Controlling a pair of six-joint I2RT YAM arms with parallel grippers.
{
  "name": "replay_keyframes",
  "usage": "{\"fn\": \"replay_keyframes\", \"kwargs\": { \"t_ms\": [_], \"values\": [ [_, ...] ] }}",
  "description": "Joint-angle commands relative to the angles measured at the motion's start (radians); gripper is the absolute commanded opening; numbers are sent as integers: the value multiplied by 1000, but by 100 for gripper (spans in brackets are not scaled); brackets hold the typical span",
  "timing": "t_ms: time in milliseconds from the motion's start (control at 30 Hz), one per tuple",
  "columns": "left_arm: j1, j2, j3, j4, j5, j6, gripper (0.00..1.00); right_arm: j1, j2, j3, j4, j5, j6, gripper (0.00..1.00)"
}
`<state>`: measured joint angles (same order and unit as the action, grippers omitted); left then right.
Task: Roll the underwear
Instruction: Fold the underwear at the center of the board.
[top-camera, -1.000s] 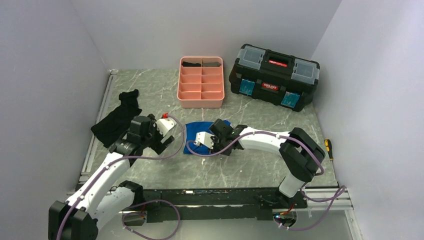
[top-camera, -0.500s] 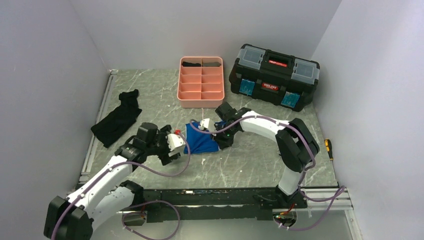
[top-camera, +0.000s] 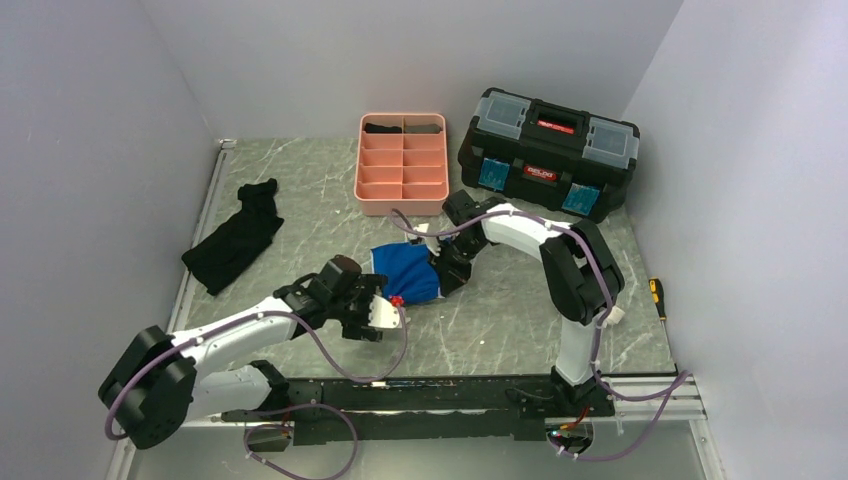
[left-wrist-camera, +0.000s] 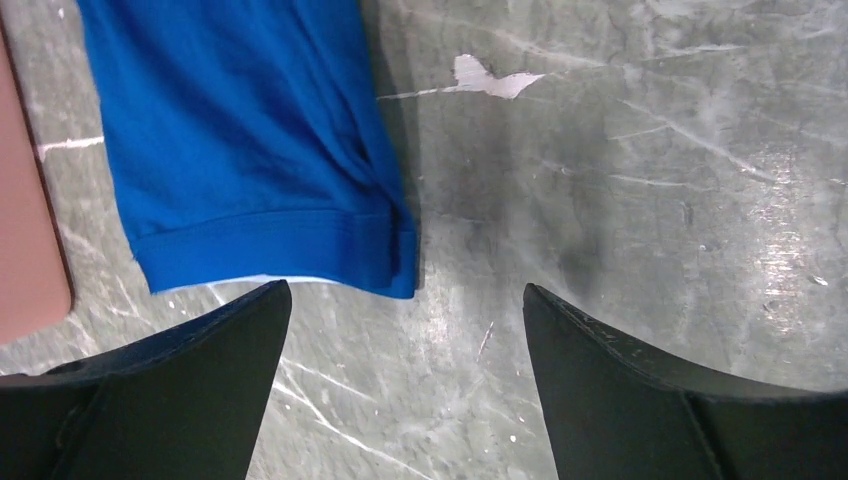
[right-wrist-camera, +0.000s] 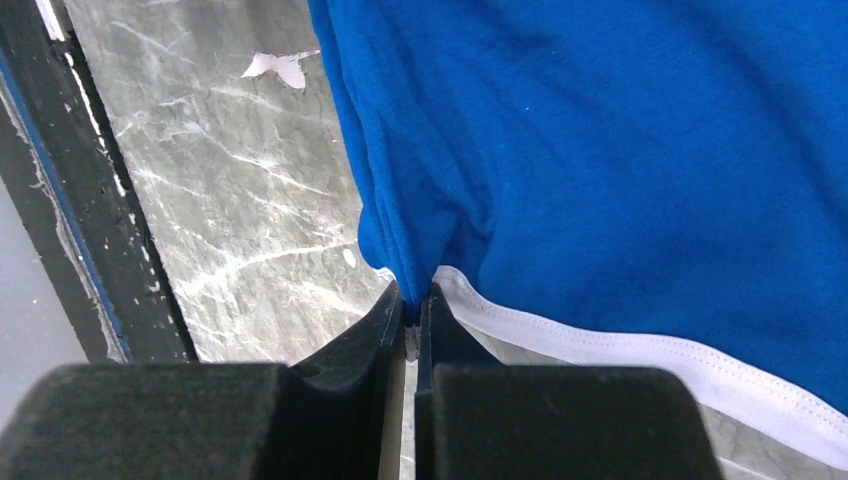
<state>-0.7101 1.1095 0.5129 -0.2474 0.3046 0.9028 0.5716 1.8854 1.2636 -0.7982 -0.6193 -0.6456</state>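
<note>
The bright-blue underwear (top-camera: 405, 272) with a white band lies on the marble table (top-camera: 500, 330) in front of the pink tray. My right gripper (top-camera: 446, 268) is at its right edge, shut on a pinched fold of the blue fabric (right-wrist-camera: 620, 170) next to the white band; its tips (right-wrist-camera: 412, 298) meet on the cloth. My left gripper (top-camera: 386, 314) is open and empty just off the garment's near-left corner. In the left wrist view the hem (left-wrist-camera: 240, 150) lies just ahead of my open gripper (left-wrist-camera: 405, 300), not between the fingers.
The pink tray (top-camera: 400, 208) stands behind the underwear, with dark rolls (top-camera: 403, 127) in its back compartments; its edge shows in the left wrist view (left-wrist-camera: 25, 230). A black toolbox (top-camera: 548, 152) is at the back right, a black cloth (top-camera: 235, 240) at left, and a screwdriver (top-camera: 656, 296) at the right edge.
My left gripper has swung right and toward the front, to the underwear's near corner. My right gripper has stayed almost in place, holding the fabric, and the garment now looks narrower.
</note>
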Motion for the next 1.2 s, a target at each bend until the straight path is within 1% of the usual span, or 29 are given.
{"fn": "replay_keyframes", "kwargs": {
  "t_ms": [0,133,267,433,600,767,1067,1167],
  "values": [
    [-52,54,54,49,-59,80,89,-35,16,66,-57,-104,-13,0],
    [-79,101,63,50,-105,112,78,-43,16,71,-65,-107,-12,0],
    [-83,129,76,39,-128,140,66,-56,22,81,-82,-128,-17,0],
    [-87,158,88,47,-149,157,64,-70,46,105,-107,-169,-13,0],
    [-116,185,106,48,-172,121,64,-89,66,143,-129,-205,4,0],
    [-153,195,88,64,-205,102,64,-112,75,167,-143,-230,18,0],
    [-164,251,85,94,-274,121,53,-124,90,180,-159,-250,14,0],
    [-166,262,84,107,-295,117,53,-132,90,184,-164,-257,14,0]
  ]
}}
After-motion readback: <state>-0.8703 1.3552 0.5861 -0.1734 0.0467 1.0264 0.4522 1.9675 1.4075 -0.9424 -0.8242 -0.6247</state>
